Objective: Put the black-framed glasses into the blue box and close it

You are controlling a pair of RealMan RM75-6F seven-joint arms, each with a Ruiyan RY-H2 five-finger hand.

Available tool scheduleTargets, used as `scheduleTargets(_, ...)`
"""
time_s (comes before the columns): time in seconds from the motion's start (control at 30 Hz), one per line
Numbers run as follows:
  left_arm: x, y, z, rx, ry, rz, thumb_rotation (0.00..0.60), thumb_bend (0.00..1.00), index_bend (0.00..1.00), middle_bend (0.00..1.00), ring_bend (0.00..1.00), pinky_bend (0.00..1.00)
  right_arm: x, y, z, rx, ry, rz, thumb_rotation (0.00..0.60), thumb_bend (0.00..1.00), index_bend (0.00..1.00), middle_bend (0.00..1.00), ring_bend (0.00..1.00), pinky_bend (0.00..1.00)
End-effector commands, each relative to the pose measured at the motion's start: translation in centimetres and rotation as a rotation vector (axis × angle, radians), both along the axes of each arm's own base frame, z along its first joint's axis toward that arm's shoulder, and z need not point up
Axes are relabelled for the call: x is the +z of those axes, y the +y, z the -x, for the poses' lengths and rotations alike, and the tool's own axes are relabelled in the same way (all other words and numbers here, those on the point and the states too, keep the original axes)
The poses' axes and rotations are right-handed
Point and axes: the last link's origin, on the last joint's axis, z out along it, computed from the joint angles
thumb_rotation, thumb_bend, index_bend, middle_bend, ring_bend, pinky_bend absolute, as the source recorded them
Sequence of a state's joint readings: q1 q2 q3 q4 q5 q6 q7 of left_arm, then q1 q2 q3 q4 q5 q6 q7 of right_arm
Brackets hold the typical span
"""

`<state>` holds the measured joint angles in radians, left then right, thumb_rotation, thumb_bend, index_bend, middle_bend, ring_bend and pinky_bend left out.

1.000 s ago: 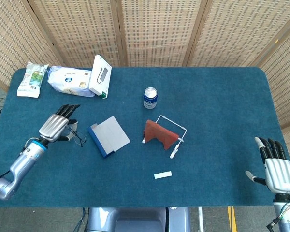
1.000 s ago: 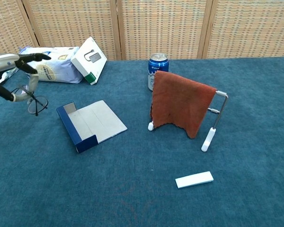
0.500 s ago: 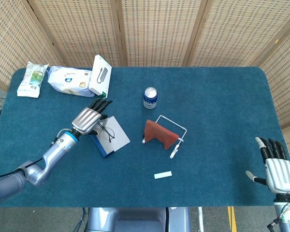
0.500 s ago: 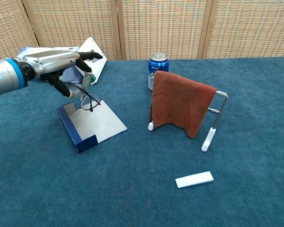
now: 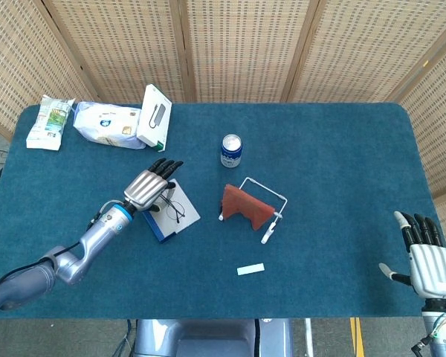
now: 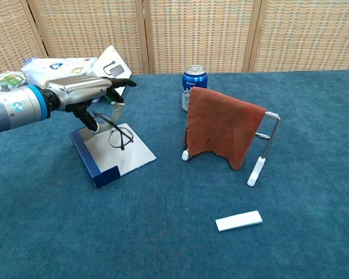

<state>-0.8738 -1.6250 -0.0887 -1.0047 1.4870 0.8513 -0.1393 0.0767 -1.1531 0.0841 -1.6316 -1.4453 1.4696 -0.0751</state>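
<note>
The blue box (image 5: 158, 222) (image 6: 93, 165) lies open on the table, its pale inside facing up. My left hand (image 5: 150, 187) (image 6: 86, 93) hovers over the box and pinches the black-framed glasses (image 5: 175, 208) (image 6: 119, 132), which hang just above the box's inside. My right hand (image 5: 430, 262) rests at the table's near right corner with fingers spread, holding nothing; only the head view shows it.
A red cloth on a white wire rack (image 5: 251, 205) (image 6: 223, 131) stands right of the box. Behind it is a blue can (image 5: 231, 150) (image 6: 194, 85). A white strip (image 5: 250, 269) (image 6: 238, 221) lies near the front. Packets and a white box (image 5: 155, 117) sit at the back left.
My left hand carried the glasses from the table's left side rightward to above the open box, then lowered them slightly towards its inside. The right hand stayed still.
</note>
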Motion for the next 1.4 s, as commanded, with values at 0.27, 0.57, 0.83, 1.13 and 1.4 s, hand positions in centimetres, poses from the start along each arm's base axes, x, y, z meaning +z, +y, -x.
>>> scheduleTargets(0.27, -1.4, -0.2, 1.0, -0.013, 0.053, 0.028, 0.6, 0.4, 0.62, 0.0, 0.0, 0.0, 0.0, 0.0, 0.0, -0.001, 0.001, 0.002, 0.6, 0.1, 0.0, 0.12, 0.0, 0.0)
scheduleTargets(0.57, -1.8, 0.1, 1.5, -0.035, 0.068, 0.021, 0.6, 0.38, 0.62, 0.0, 0.0, 0.0, 0.0, -0.1, 0.0, -0.001, 0.002, 0.004, 0.6, 0.1, 0.0, 0.12, 0.0, 0.0)
scheduleTargets(0.83, -2.0, 0.2, 1.9, -0.042, 0.094, 0.03, 0.6, 0.35, 0.62, 0.0, 0.0, 0.0, 0.0, 0.0, 0.0, -0.002, 0.002, 0.005, 0.6, 0.1, 0.0, 0.12, 0.0, 0.0)
scheduleTargets(1.13, -1.5, 0.3, 2.6, -0.034, 0.126, 0.04, 0.6, 0.33, 0.55, 0.0, 0.0, 0.0, 0.0, -0.1, 0.0, -0.001, 0.002, 0.005, 0.6, 0.1, 0.0, 0.12, 0.0, 0.0)
scheduleTargets(1.4, -0.9, 0.3, 2.7, -0.016, 0.106, 0.044, 0.6, 0.12, 0.39, 0.0, 0.0, 0.0, 0.0, -0.1, 0.0, -0.003, 0.004, 0.005, 0.6, 0.1, 0.0, 0.12, 0.0, 0.0)
